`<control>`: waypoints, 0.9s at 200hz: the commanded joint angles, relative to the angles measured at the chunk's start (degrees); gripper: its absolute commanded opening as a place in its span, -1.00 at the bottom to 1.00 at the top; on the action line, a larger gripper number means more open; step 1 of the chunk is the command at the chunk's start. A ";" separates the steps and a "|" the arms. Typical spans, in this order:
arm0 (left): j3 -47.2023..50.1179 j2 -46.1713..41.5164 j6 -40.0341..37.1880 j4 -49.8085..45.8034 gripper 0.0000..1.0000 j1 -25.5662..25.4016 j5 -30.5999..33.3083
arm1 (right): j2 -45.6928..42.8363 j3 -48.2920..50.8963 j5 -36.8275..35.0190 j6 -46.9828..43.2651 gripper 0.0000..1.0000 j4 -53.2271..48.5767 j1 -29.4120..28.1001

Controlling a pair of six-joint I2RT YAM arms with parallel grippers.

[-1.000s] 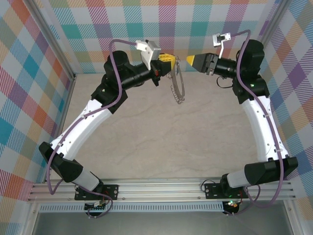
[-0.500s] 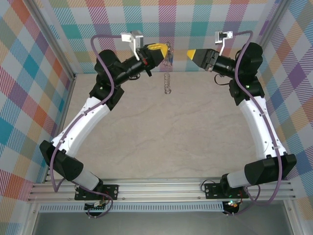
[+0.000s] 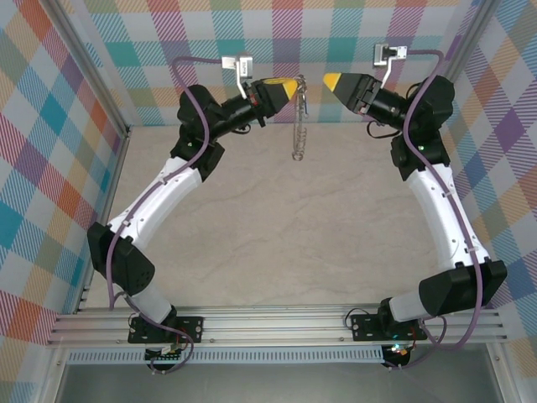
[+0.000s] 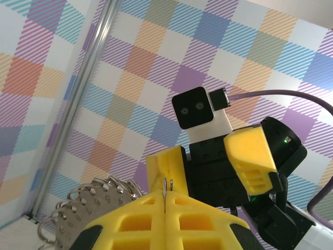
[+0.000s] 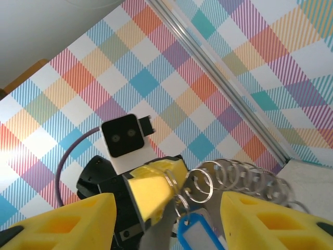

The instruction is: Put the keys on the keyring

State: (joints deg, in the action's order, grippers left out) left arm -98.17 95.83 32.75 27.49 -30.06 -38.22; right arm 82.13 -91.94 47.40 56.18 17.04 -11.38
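Shiny metal keyring (image 5: 260,185); glossy blue plastic key (image 5: 184,239) head.

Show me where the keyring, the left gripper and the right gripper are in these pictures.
keyring (image 3: 297,128), top external view, middle of the hanging loop.
left gripper (image 3: 293,87), top external view, tip of its yellow fingers.
right gripper (image 3: 332,81), top external view, tip of its yellow fingers.

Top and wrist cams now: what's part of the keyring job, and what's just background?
Job:
- keyring, pinched in the shut left pincer
- blue-headed key, hanging at the ring
- right pincer, open, facing them

Not the job:
- table
- checked walls
- purple cables
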 commanded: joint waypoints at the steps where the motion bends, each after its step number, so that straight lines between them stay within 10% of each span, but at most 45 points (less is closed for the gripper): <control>1: -3.04 0.33 4.71 7.43 -1.00 0.54 -1.63 | 0.40 -1.05 0.60 0.84 0.09 3.78 -0.81; 180: -11.12 5.37 8.72 -2.56 -1.00 0.55 -2.61 | 4.87 -3.36 1.47 0.42 -0.43 3.75 -3.62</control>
State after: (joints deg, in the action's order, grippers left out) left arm -104.64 100.77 39.94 27.57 -30.06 -39.90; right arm 86.65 -93.80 47.90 56.58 18.41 -14.72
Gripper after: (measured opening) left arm 0.049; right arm 0.301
